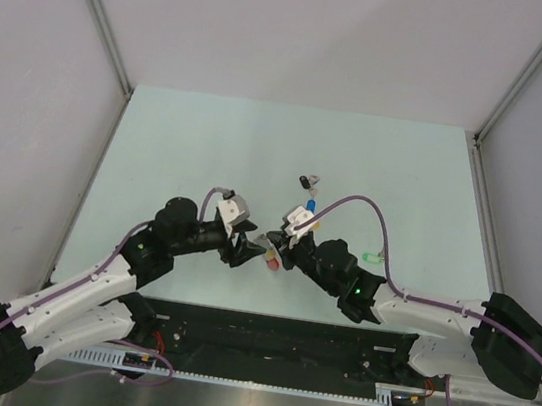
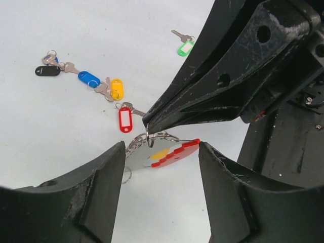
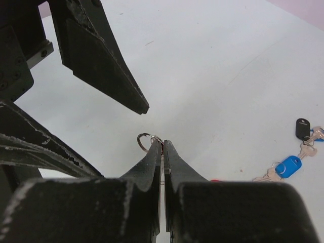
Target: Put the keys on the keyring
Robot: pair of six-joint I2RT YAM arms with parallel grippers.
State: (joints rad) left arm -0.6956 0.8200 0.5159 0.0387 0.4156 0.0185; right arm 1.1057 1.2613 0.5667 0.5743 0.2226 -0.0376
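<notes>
Right gripper (image 3: 162, 144) jaws clamped on a keyring (image 2: 174, 152) loop, lower centre of left wrist view, left gripper (image 2: 161, 148) jaws apart around it; best steady the loop, then fetch the red-tagged key (image 2: 125, 119) just upper left.

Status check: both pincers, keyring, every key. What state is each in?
left pincer: open, fingers either side of the keyring
right pincer: shut on one of the keyring's metal rings
keyring: held by the right pincer
red-tagged key: loose on the table
yellow-tagged key: loose on the table
blue-tagged key: loose on the table
black-tagged key: loose on the table
green-tagged key: loose, apart from the others
</notes>
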